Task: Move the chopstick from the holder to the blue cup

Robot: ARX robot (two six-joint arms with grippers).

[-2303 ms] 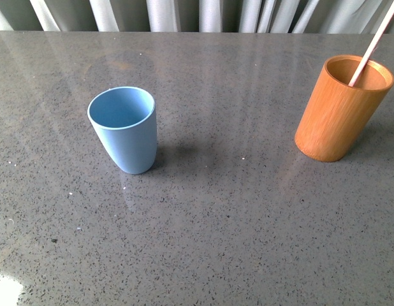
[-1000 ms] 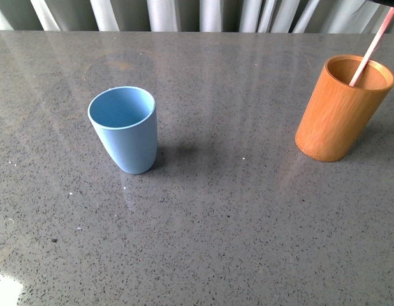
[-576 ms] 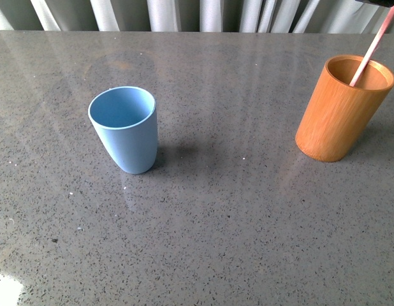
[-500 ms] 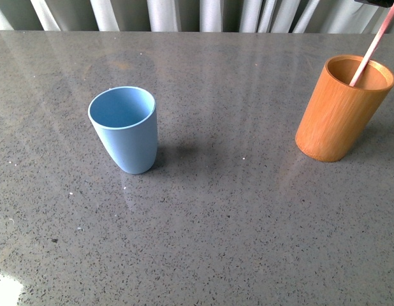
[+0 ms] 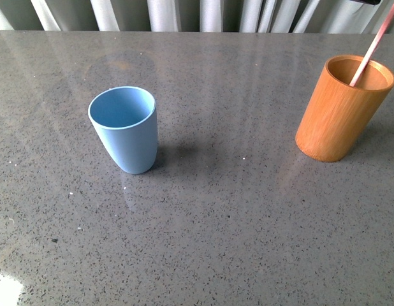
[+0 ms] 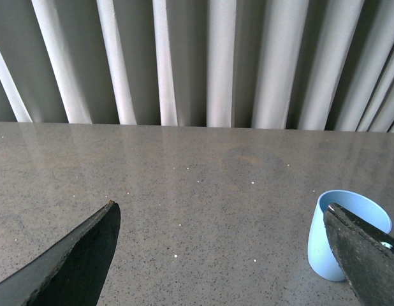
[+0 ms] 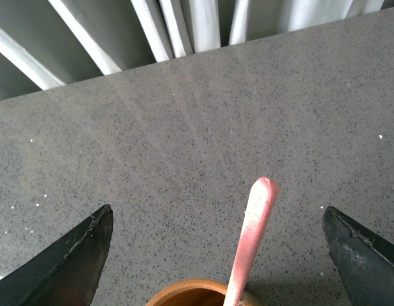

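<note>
Chopstick in holder, both claws spread

Chopstick (image 5: 374,46) is seen standing in the holder (image 5: 337,115), its lower end inside and its shaft leaned toward 1 o'clock over the far rim. The holder is set upright on the grey speckled bench (image 5: 235,223), at about 2 o'clock in the front view. The blue cup (image 5: 127,134) is placed upright and empty at about 10 o'clock, well apart from the holder, which lies at its 3 o'clock.

In the right wrist view the right claw (image 7: 216,211) is shown wide open above the holder (image 7: 197,294). The pink tip of the chopstick (image 7: 251,242) is seen between the two fingers, touched by neither.

In the left wrist view the left claw (image 6: 220,206) is likewise spread apart, with nothing held. The blue cup (image 6: 340,245) is partly hidden behind one finger. Pale curtain folds (image 6: 222,64) are seen beyond the bench's far edge.
</note>
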